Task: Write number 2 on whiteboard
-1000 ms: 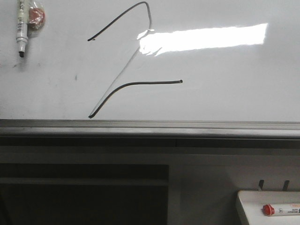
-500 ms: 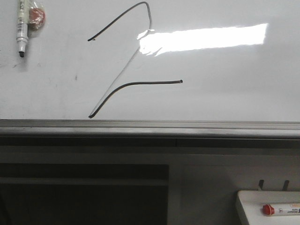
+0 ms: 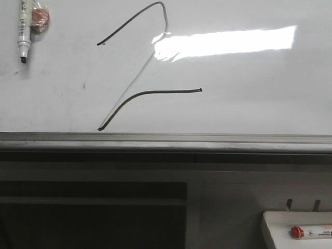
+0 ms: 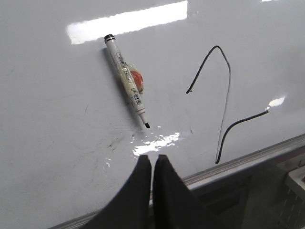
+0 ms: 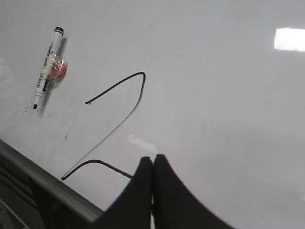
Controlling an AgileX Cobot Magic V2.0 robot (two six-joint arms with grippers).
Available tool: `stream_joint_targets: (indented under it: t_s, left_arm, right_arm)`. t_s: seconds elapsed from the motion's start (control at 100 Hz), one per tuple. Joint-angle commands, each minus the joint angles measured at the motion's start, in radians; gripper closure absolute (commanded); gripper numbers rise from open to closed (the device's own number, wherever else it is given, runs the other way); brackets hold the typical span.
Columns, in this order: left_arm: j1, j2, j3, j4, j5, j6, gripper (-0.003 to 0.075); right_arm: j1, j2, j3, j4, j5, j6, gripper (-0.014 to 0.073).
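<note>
Two jaws pressed together, uncapped marker stuck left of number 2 on whiteboard

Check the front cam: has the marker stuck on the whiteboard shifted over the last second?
No. The marker hangs at the same spot on the whiteboard, same gap left of the number 2 and above the grey ledge.

Left end effector with fingers pressed together, right end effector likewise closed, both empty

Glossy whiteboard, thin dark angular number 2 drawn left of glare
</note>
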Motion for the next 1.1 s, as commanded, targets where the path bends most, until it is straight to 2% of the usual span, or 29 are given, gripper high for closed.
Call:
stream_joint_targets:
  t_s: [0.0,0.46,0.54,0.72,0.94,1.09]
  left_arm:
    - [0.002,0.014,-0.025,-0.019,-0.073,-0.007,0.0741]
    - [0.002,0.012,-0.011,-0.019,-0.073,-0.007,0.0741]
    - [0.005,0.012,0.003,0.018,-0.089,-0.007,0.0741]
    - [0.05,0.008,0.083,0.009,-0.217,-0.007,0.0741]
    - [0.106,-0.072,0.286,0.01,-0.613,-0.009,0.0741]
    - [0.106,-0.155,0.366,0.01,-0.58,-0.031,0.0741]
  right_arm:
    - [-0.005,-0.001,-0.024,-0.01,-0.045,-0.001,0.0662]
    - [-0.005,-0.001,-0.024,-0.01,-0.045,-0.001,0.0665]
    - [-0.005,-0.001,-0.024,-0.01,-0.045,-0.001,0.0665]
    - [-0.005,-0.001,-0.024,-0.01,-0.045,-0.001,0.0665]
    - [-0.005,-0.001,-0.024,-0.01,-0.045,-0.001,0.0665]
    - [-0.005,-0.001,-0.024,-0.01,-0.047,-0.001,0.0665]
